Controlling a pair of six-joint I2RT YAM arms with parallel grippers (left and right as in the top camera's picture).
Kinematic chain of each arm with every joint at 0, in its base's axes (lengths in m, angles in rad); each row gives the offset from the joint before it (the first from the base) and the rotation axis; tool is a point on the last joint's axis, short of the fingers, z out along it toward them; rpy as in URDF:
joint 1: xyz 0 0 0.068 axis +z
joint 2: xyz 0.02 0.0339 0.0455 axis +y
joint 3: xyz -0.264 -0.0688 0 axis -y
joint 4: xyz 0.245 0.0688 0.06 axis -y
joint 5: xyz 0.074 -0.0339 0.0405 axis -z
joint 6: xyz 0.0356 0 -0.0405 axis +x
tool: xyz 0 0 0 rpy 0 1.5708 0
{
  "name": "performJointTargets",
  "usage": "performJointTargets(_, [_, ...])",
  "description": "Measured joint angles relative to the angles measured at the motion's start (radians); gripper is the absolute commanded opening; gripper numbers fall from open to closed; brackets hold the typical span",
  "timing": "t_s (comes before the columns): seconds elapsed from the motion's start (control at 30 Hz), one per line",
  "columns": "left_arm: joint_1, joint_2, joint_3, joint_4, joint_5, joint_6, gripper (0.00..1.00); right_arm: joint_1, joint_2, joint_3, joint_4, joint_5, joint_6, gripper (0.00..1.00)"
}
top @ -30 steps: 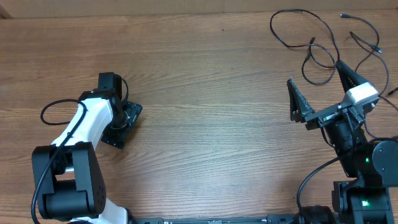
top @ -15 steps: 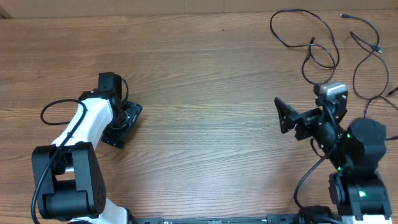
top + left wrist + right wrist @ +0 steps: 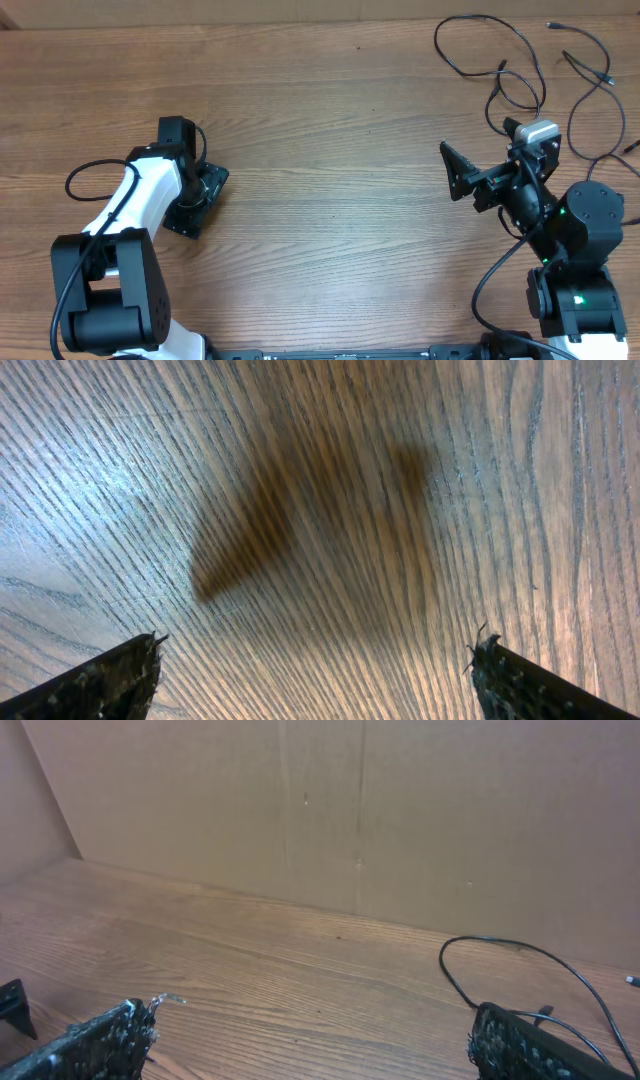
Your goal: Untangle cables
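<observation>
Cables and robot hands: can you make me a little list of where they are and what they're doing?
cables: loose strands, far right corner of table
left gripper: open, empty, pointing down at bare wood
right gripper: open, empty, near the cables
held: nothing

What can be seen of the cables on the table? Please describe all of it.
The cables are thin black flexible cords that lie flat on the wooden table, at its far right corner. They are spread out in loose loops and long strands, which cross one another in places, and several ends carry small plugs. Nothing grips them: the right end effector hangs open beside them, with nothing between its fingers.
</observation>
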Motion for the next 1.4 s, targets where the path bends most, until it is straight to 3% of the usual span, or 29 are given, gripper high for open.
performJointTargets(0.33, [0.000,0.000,0.000,0.000,0.000,0.000,1.00,-0.012,-0.095,-0.046,0.010,0.012,-0.003,1.00])
performJointTargets(0.57, [0.000,0.000,0.000,0.000,0.000,0.000,1.00,-0.012,-0.303,-0.285,0.167,0.035,-0.004,1.00])
performJointTargets(0.83, [0.000,0.000,0.000,0.000,0.000,0.000,1.00,-0.012,-0.382,-0.515,0.299,0.072,-0.006,1.00])
performJointTargets(1.4, [0.000,0.000,0.000,0.000,0.000,0.000,1.00,-0.070,-0.589,-0.621,0.306,0.117,0.012,1.00])
